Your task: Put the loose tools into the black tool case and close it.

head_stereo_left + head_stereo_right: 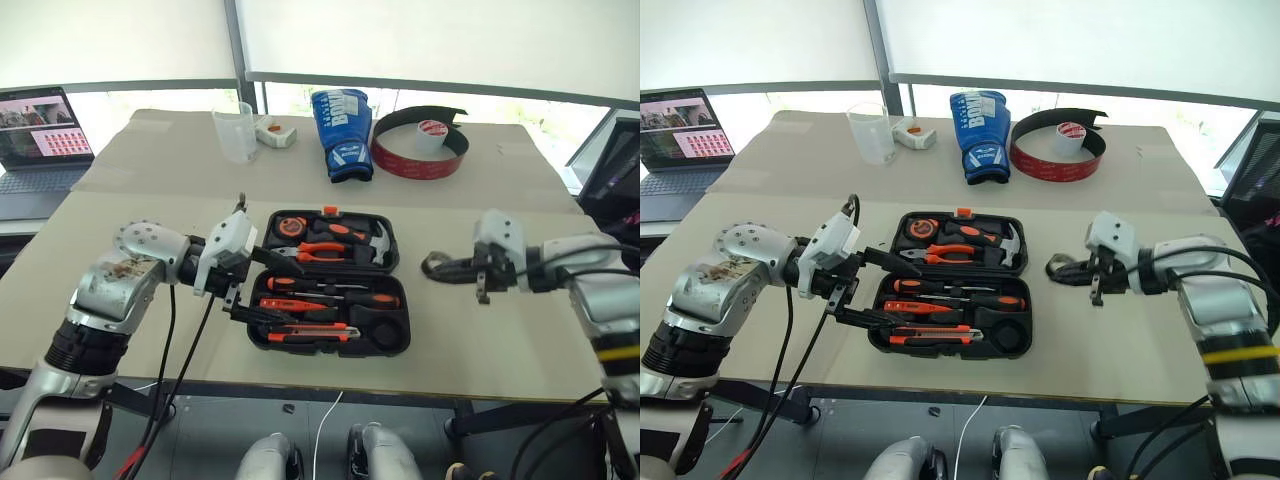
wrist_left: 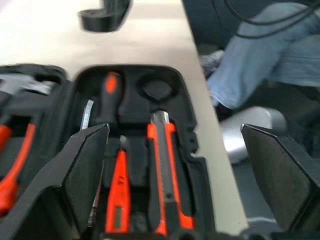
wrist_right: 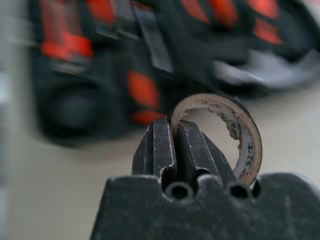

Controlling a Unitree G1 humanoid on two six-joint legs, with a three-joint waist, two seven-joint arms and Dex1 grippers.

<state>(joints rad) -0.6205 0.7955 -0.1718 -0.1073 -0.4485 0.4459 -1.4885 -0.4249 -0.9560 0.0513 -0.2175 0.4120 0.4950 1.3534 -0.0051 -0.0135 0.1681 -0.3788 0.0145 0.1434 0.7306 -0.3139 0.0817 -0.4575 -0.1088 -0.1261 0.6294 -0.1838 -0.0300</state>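
The black tool case lies open at the table's middle. In its near half rest two black-and-orange screwdrivers, a slim orange screwdriver and the utility knife, beside a round recess with nothing in it. Pliers and a hammer fill the far half. My left gripper hangs open over the case's left end, one finger above the screwdrivers. Right of the case and apart from it, my right gripper is shut on the wall of the small dark tape roll, held above the table.
A laptop stands at the far left. Along the far side are a clear plastic cup, a blue boxing glove and a red-and-black curved band around a white roll. A person's leg shows past the table's edge.
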